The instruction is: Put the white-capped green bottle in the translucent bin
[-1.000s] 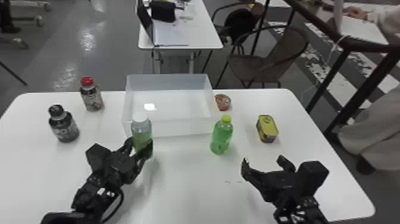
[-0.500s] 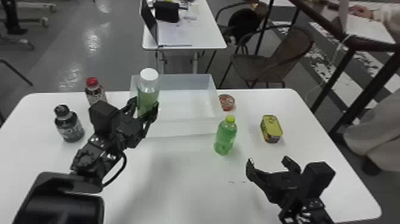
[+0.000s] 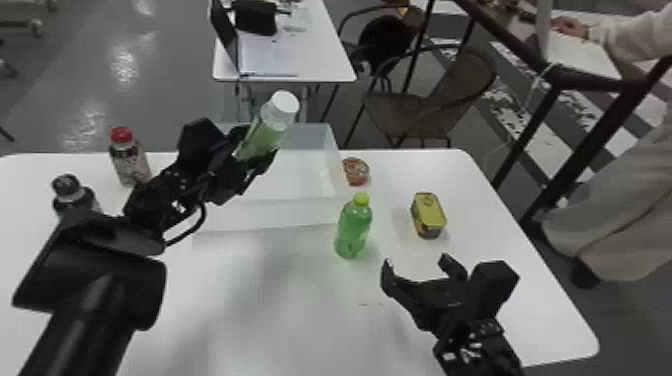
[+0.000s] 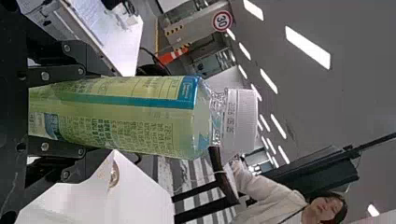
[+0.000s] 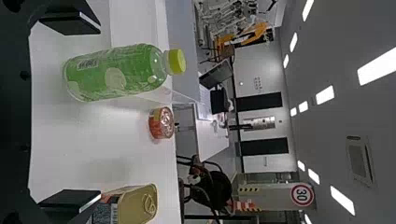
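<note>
Slanting upward, left pincer (image 3: 256, 159) clasps white-capped bottle (image 3: 266, 131).

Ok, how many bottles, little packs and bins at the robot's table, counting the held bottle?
Bottles: 4 (white-capped green bottle, yellow-capped green bottle, red-capped bottle, black-capped bottle)
Little packs: 2 (round red pack, yellow tin)
Bins: 1 (translucent bin)
Total: 7
</note>
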